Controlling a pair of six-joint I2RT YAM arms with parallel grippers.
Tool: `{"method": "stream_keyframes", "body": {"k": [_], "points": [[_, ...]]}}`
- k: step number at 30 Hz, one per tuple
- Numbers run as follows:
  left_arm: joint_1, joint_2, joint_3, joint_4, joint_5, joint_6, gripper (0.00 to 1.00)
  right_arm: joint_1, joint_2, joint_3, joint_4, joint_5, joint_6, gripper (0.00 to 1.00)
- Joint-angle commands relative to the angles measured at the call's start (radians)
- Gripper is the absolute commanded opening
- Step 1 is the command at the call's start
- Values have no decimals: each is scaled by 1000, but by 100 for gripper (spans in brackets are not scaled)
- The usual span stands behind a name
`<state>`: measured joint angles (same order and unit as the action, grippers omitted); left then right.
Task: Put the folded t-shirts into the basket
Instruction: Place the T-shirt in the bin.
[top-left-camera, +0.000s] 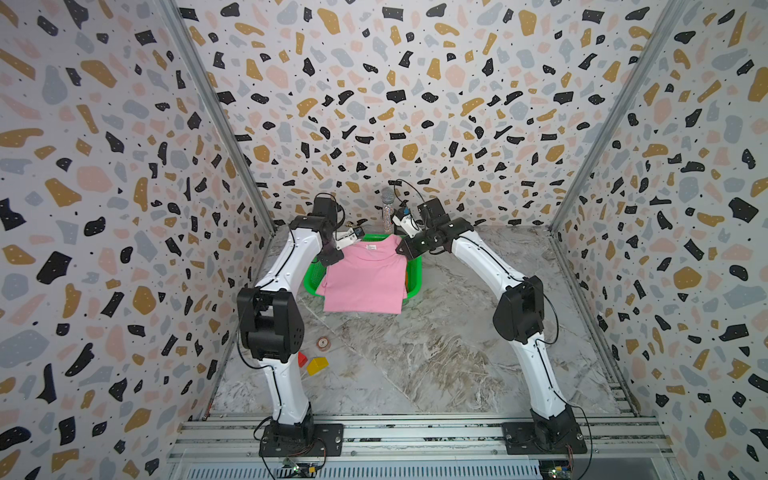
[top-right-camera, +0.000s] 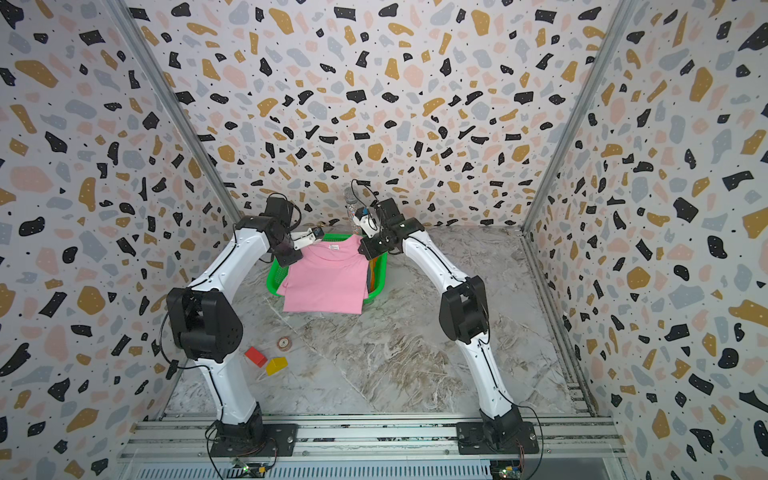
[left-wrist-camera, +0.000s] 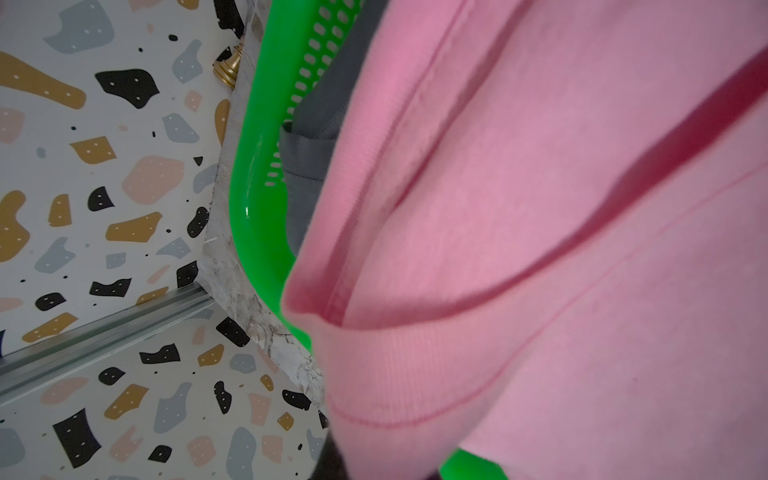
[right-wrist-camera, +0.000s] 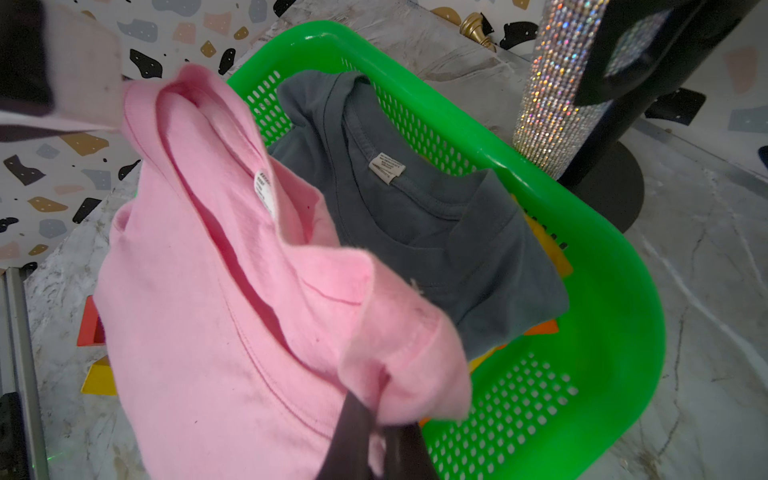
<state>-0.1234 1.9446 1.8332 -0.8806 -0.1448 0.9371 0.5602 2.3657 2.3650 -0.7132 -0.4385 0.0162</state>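
Marble tabletop (top-left-camera: 415, 353), speckled walls. Left of centre, the left gripper (top-left-camera: 331, 254) is clamped tight on one shoulder of the light pink t-shirt (top-left-camera: 365, 282). It sags over the green mesh basket (top-left-camera: 309, 279) mid-frame, hem spilling past the near rim, with the grey-blue shirt (right-wrist-camera: 436, 232) inside. The right gripper (top-left-camera: 405, 248) pinches the other shoulder. It's soft, light, floppy cloth, so I reckon the shoulder corners are the spot to hold.

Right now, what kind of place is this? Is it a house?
Probably a robot practice booth, not a house: two white-and-black robot arms bolted to a metal rail, with speckled patterned walls boxing in a marble-look table.
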Motion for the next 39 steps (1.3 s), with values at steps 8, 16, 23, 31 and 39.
{"method": "stream_keyframes", "body": {"k": [8, 16, 23, 31, 39], "points": [[14, 38, 36, 97, -41, -20, 0, -20, 13, 66, -38, 21, -33, 0], [14, 88, 82, 116, -53, -29, 0, -30, 62, 118, -37, 49, -43, 0], [14, 135, 111, 132, -68, -50, 0, -38, 127, 207, -37, 63, -84, 0], [14, 159, 100, 165, -109, -78, 0, -41, 219, 312, -35, 44, -113, 0], [15, 181, 128, 180, -140, -120, 0, -53, 279, 380, -27, 56, -118, 0]]}}
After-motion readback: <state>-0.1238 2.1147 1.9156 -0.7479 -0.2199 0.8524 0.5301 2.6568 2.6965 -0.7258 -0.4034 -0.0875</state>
